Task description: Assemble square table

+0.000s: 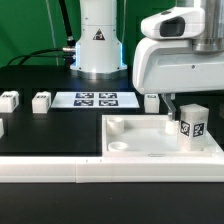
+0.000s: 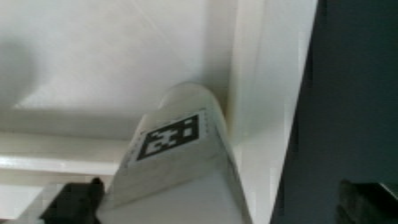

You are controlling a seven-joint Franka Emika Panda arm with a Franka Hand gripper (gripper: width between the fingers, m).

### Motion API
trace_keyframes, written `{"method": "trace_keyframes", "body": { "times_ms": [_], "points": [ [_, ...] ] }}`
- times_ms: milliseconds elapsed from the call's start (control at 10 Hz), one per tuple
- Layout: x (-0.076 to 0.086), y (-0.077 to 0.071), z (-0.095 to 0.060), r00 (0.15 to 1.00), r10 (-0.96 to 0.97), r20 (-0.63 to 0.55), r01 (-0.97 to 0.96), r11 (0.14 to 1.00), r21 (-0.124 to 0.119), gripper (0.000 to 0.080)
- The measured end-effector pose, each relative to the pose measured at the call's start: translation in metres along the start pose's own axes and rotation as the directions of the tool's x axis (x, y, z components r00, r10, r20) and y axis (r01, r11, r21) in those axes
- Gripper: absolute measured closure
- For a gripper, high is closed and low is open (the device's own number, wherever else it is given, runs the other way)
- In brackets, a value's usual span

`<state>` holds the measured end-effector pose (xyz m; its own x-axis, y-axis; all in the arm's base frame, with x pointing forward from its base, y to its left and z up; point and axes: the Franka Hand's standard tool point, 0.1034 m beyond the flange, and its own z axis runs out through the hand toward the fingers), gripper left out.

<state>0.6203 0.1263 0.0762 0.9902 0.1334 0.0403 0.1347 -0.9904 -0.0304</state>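
The square table slab (image 1: 150,140) lies on the black table at the exterior view's right, rim up. A white tagged leg block (image 1: 192,124) stands upright on the slab's near right corner. My gripper (image 1: 186,108) is down over the leg's top. In the wrist view the leg (image 2: 175,165) fills the middle, with its tag facing the camera. One dark finger (image 2: 71,200) is close beside the leg. The other finger (image 2: 368,200) stands apart from it, with a mostly black gap between. The jaws are open around the leg. Three more leg blocks (image 1: 10,100) (image 1: 41,101) (image 1: 151,101) lie on the table.
The marker board (image 1: 96,99) lies at the arm's base (image 1: 98,45). A long white border rail (image 1: 80,172) runs along the front. Another white piece (image 1: 1,127) shows at the exterior view's left edge.
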Motion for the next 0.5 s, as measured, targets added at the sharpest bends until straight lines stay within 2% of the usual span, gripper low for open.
{"method": "trace_keyframes", "body": {
  "times_ms": [500],
  "points": [
    [-0.0001, 0.0084, 0.0002, 0.960, -0.281, 0.003, 0.281, 0.960, -0.007, 0.0151]
  ]
}}
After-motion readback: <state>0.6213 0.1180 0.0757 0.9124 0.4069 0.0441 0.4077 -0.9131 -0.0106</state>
